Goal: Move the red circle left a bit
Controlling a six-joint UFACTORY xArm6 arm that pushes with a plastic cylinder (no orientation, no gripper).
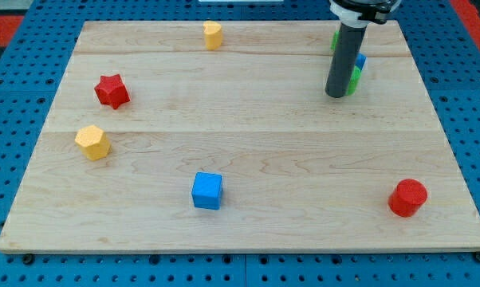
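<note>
The red circle (407, 198) is a short red cylinder near the view's bottom right corner of the wooden board (240, 135). My tip (336, 96) is at the end of the dark rod in the view's upper right, far above the red circle and a little to its left. The tip stands right beside a green block (354, 80) and a blue block (360, 61), both partly hidden behind the rod.
A red star block (112, 91) and a yellow hexagon block (92, 142) lie at the left. A yellow block (213, 35) sits at the top edge. A blue cube (207, 190) lies at bottom centre. Another green block (334, 40) peeks out behind the rod.
</note>
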